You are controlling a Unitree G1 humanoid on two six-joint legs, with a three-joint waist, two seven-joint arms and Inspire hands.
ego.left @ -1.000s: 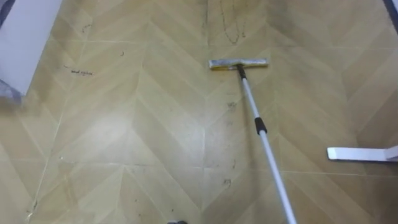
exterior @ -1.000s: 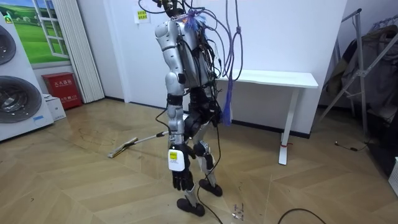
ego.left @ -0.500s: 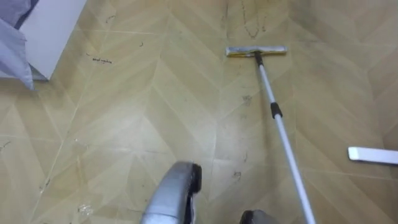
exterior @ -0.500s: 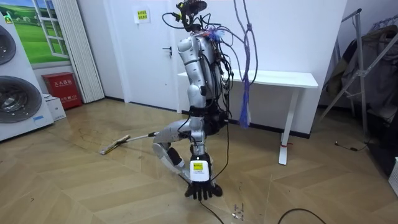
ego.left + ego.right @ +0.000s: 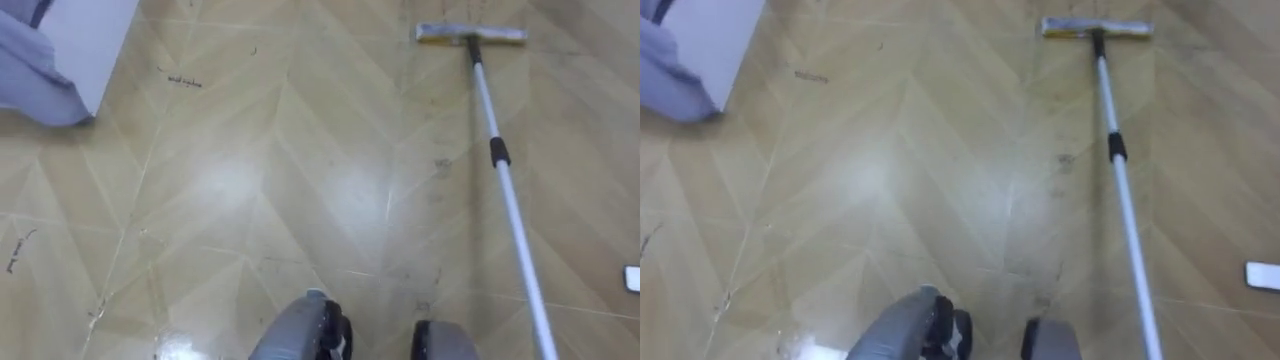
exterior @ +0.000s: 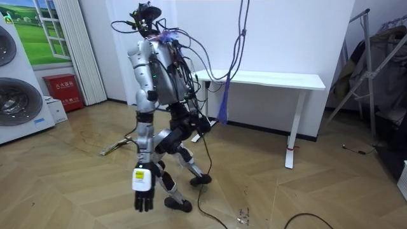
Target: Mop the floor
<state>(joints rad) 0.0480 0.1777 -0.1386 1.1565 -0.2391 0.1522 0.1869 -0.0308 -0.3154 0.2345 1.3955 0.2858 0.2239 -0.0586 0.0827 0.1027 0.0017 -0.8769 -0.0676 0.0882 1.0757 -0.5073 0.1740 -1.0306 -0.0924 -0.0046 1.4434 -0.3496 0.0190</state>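
**Robot mid-stride beside the mop**

Since half a second ago the robot has moved toward the room view's left, nearer the mop's head, and its torso has tipped further forward. The eye views have shifted with it, but the mop's head has also been pushed forward over the floor. In the room view the robot stands in mid-stride on the floor (image 5: 250, 180), leaning forward.

Its left hand (image 6: 144, 202) hangs low at its side, fingers straight, spread and pointing down, holding nothing.

The mop (image 5: 499, 152) lies ahead and to the right. Its pole runs from the lower edge of the eye view up and slightly leftward, with a dark collar partway along. What holds the near end I cannot tell. The mop head (image 5: 471, 34) sits flat on the floor at the far end, crosswise to the pole.

A white bar (image 5: 632, 278) lies at the right edge. Far left, a cloth (image 5: 45, 75) hangs against a white panel (image 5: 85, 40). Behind the robot, a table (image 6: 273, 79) stands against the wall.
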